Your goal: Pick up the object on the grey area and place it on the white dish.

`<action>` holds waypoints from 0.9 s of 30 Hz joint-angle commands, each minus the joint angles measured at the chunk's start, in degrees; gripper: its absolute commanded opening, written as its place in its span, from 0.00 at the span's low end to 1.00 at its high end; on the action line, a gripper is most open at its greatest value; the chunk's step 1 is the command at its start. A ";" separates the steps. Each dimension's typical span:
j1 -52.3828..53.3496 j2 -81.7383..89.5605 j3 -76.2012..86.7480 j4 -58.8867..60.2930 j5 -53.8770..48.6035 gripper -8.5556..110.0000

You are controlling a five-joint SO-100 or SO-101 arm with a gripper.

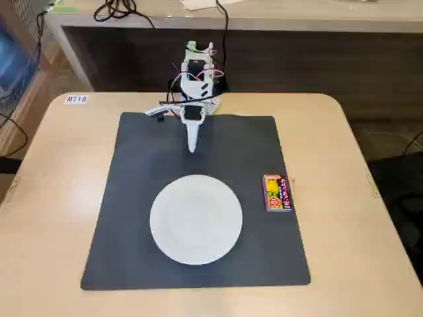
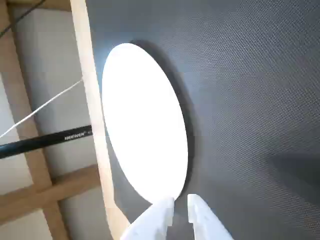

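Note:
A small red and yellow box (image 1: 277, 192) lies flat on the dark grey mat (image 1: 139, 198) near its right edge in the fixed view. The round white plate (image 1: 195, 218) sits on the mat's middle front, left of the box; it also shows in the wrist view (image 2: 144, 125), overexposed. My white gripper (image 1: 192, 146) hangs over the back part of the mat, behind the plate and far from the box. In the wrist view its fingertips (image 2: 165, 206) stand nearly together with a narrow gap and hold nothing. The box is out of the wrist view.
The arm's base (image 1: 197, 79) with cables stands at the table's back edge. The beige tabletop (image 1: 344, 165) surrounds the mat. A label (image 1: 76, 99) is stuck at the back left corner. A black rod (image 2: 45, 140) and wooden frame show beyond the table edge in the wrist view.

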 commanded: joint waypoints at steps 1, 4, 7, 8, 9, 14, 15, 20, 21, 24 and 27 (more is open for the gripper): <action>4.57 1.32 -8.26 -3.34 0.44 0.07; 4.66 1.32 -8.09 -3.43 0.44 0.07; 4.57 0.53 -8.09 -4.04 0.44 0.07; 4.48 0.35 -8.09 -4.22 0.44 0.07; 4.39 0.26 -8.09 -4.31 0.44 0.07; 3.25 -6.94 -12.04 -6.42 0.00 0.07; 2.64 -11.07 -14.59 -7.12 -0.53 0.07; -0.97 -34.10 -32.61 -7.91 -3.60 0.07; -1.58 -37.53 -35.77 -8.26 -3.78 0.07; -2.99 -46.85 -45.18 -8.70 -4.83 0.07; -4.92 -56.43 -55.02 -8.17 -6.86 0.07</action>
